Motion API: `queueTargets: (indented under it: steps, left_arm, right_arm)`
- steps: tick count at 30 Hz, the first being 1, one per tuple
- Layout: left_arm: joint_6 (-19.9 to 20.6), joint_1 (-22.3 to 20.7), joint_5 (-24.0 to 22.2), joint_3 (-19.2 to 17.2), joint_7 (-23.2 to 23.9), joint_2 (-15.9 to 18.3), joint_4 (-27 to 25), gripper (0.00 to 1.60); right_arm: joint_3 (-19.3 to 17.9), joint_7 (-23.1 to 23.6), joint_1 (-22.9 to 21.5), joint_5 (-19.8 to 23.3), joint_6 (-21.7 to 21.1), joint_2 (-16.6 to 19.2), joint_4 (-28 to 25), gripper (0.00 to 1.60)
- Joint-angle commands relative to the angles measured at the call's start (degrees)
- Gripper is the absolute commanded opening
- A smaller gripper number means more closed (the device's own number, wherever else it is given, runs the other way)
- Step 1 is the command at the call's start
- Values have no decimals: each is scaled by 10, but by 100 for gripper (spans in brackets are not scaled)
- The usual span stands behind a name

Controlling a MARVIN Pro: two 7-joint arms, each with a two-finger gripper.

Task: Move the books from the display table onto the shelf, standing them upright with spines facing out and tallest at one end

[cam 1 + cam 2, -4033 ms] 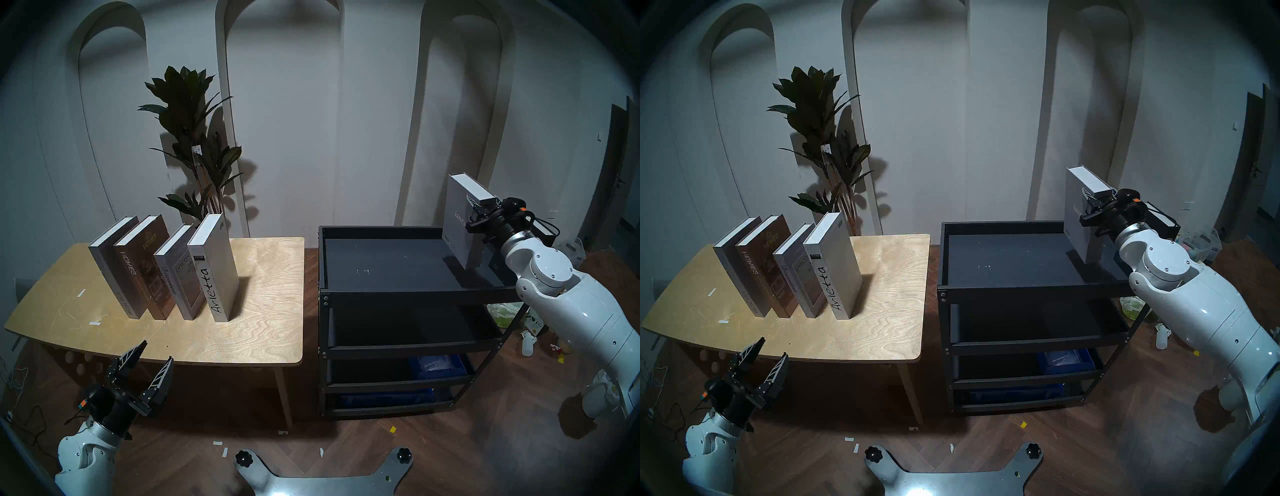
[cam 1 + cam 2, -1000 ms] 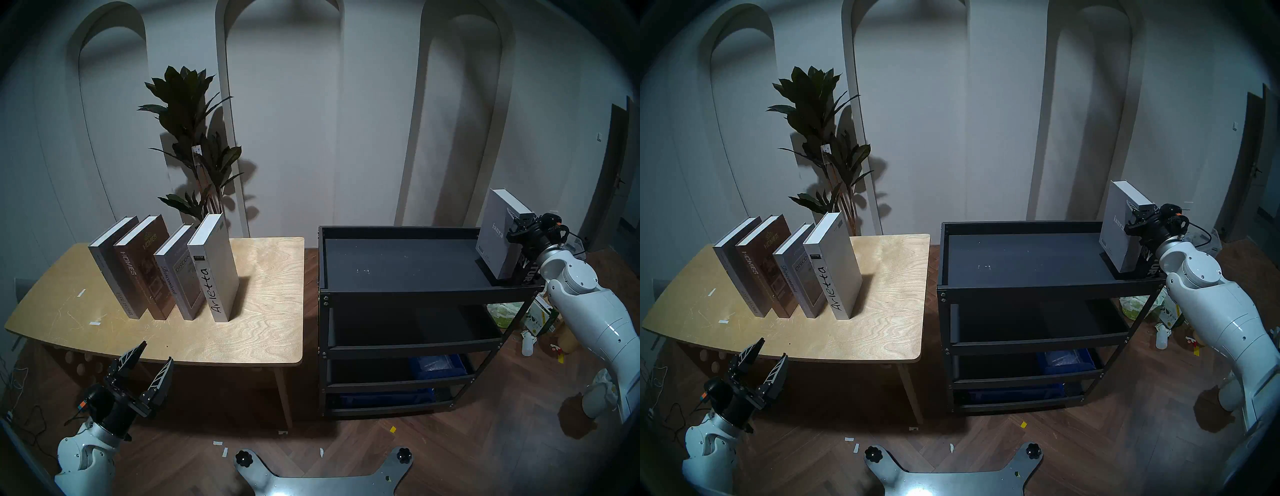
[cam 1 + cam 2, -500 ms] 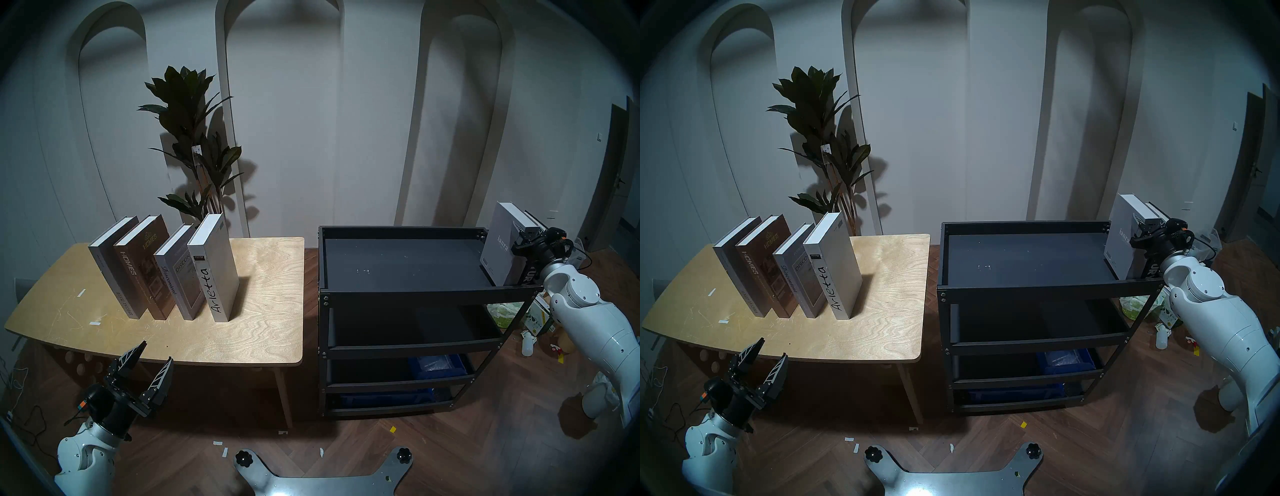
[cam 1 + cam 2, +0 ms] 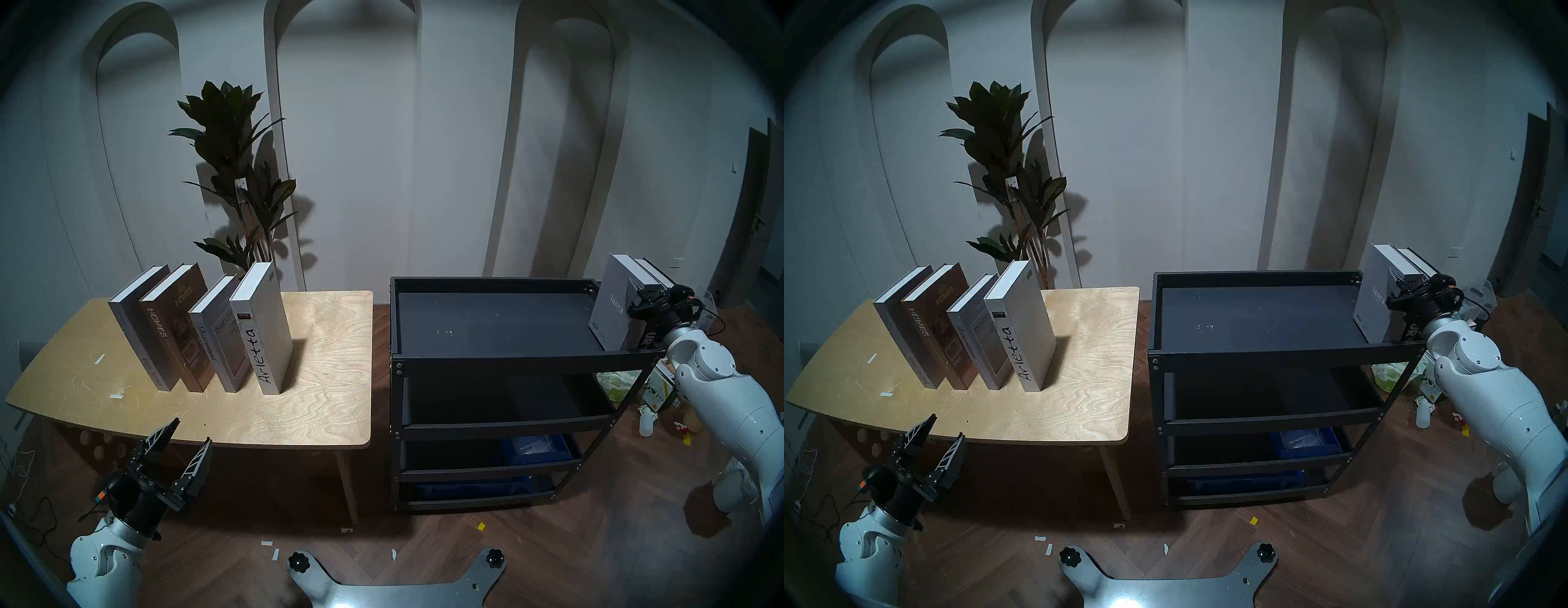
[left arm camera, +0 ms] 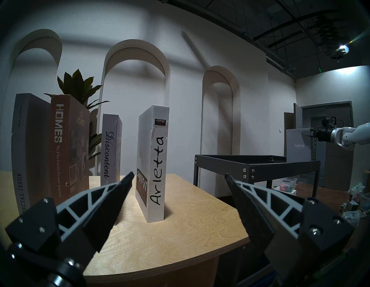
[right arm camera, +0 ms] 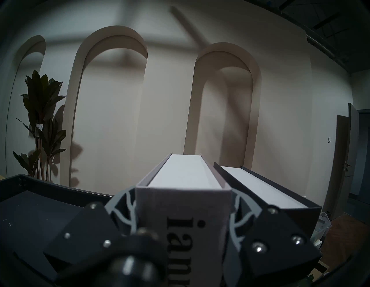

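My right gripper (image 6: pixel 183 212) is clamped on the spine end of the grey "ianra" book (image 4: pixel 611 303), its fingers (image 6: pixel 123 208) pressing both covers, and the book stands upright at the right end of the black metal shelf's (image 4: pixel 500 358) rimmed top level. Whether its lower edge already rests on that level I cannot tell, since the front rim hides it. Just beside it, further toward that right end, stands the black "CENTURY" book (image 6: pixel 260 188), upright with its white page edges up and its spine lettering facing me; the two look close together, perhaps touching. So I judge one book placed and a second at the point of being set down, with release and withdrawal not yet done. Away from the shelf, on the plywood worktop (image 4: pixel 322 407), four books remain upright in a row: nearest the shelf the white "Arletta" (image 4: pixel 265 331), then the grey "Discontent" (image 4: pixel 214 335), the brown "HOMES" (image 4: pixel 174 322), and farthest from the shelf the grey "Special Issue" (image 4: pixel 135 327). My left gripper (image 5: pixel 178 181) is empty with its jaws wide apart, hanging low off the worktop's near edge, far from the shelf. By my reckoning about a third of the moving is done, and the height ordering on the shelf can only be judged once the taller volumes arrive.
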State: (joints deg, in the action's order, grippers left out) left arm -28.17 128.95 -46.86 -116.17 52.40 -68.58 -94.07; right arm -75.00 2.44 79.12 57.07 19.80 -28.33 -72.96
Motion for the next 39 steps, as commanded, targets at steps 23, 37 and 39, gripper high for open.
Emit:
queueTargets:
  steps: [23,37,39]
  left_arm:
    - [-1,0,0,-1,1,1,-9,160]
    - [-1,0,0,0,1,1,-8,160]
    - [-1,0,0,0,1,1,-8,160]
  right_arm:
    - [-7,-22,2,0,16,3,11,160]
    - [1,-35,-9,-19,13,0,-15,160]
    - [3,-38,-11,-22,11,-1,-21,160]
